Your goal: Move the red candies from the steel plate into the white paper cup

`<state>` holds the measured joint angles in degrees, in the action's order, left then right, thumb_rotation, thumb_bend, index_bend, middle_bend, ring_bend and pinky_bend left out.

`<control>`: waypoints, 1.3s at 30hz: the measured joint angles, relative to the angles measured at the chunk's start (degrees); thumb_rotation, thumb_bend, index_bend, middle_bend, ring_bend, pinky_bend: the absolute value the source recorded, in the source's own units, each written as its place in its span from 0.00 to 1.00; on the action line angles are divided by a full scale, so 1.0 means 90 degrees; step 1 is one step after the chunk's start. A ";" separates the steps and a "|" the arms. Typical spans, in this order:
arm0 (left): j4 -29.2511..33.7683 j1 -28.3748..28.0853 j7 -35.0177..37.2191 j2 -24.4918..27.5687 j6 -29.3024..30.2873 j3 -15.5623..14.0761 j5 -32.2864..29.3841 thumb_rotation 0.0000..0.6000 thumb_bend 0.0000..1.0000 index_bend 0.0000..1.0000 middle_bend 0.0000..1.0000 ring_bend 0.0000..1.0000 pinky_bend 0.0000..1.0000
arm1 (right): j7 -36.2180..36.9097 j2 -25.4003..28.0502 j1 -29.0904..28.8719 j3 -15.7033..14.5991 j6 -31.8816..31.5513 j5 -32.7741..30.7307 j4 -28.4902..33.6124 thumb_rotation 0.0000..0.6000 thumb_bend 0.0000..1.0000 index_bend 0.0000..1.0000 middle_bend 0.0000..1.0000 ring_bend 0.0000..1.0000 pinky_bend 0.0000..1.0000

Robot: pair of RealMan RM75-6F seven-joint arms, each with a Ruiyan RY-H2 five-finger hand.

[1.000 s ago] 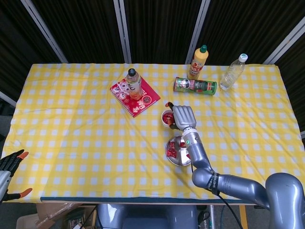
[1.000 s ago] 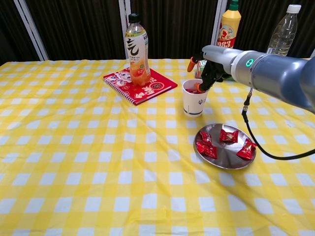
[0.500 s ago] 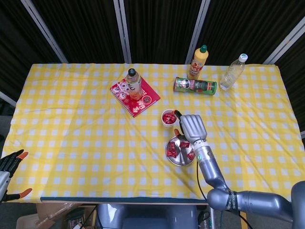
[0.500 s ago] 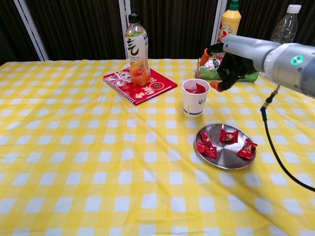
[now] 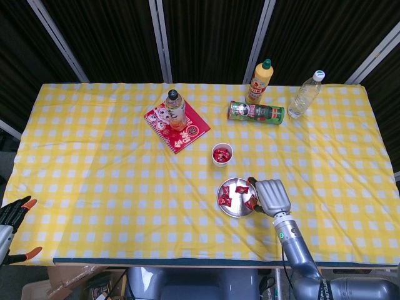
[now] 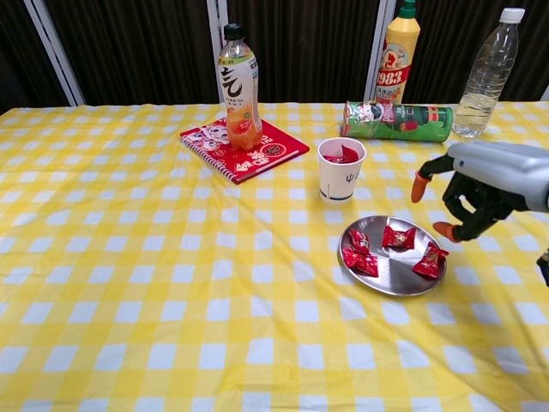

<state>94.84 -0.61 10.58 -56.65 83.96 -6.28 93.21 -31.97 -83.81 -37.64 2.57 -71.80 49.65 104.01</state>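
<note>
While the right robot hand (image 6: 467, 202) hangs empty with fingers spread just right of the steel plate (image 6: 396, 278), red candies (image 6: 397, 236) lie on that plate, more sit in the paper cup (image 6: 340, 171) behind it, and the left robot hand (image 5: 14, 210) rests off the desk (image 5: 94, 187), fingers apart.

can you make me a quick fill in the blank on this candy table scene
1. The red candies not yet moved lie on the steel ____.
2. The white paper cup already holds a candy of the colour ____.
3. The orange drink bottle stands on a red ____.
4. The green can lies on its ____.

Missing words: plate; red; notebook; side
</note>
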 measured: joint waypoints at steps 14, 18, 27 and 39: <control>0.0061 0.0006 -0.0122 -0.0012 -0.0023 0.0019 -0.0070 1.00 0.07 0.00 0.00 0.00 0.00 | 0.0046 -0.0429 0.0208 -0.0200 0.0357 0.0163 -0.0705 1.00 0.38 0.37 0.79 0.83 1.00; 0.0095 -0.0003 -0.0142 -0.0001 -0.0052 0.0025 -0.0099 1.00 0.07 0.00 0.00 0.00 0.00 | 0.0056 -0.0528 0.0223 -0.0162 0.0452 0.0207 -0.0859 1.00 0.35 0.37 0.79 0.83 1.00; 0.0066 -0.0008 -0.0102 0.0006 -0.0080 0.0022 -0.0117 1.00 0.07 0.00 0.00 0.00 0.00 | -0.0040 -0.0667 0.0212 -0.0042 0.0610 0.0148 -0.1202 1.00 0.35 0.37 0.79 0.83 1.00; 0.0100 -0.0019 -0.0127 0.0009 -0.0100 0.0029 -0.0130 1.00 0.07 0.00 0.00 0.00 0.00 | -0.0002 -0.0760 0.0268 0.0012 0.0757 0.0227 -0.1320 1.00 0.35 0.43 0.79 0.83 1.00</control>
<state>95.74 -0.78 9.44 -56.58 83.06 -6.02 92.04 -31.99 -90.65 -35.22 2.67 -64.99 51.69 92.12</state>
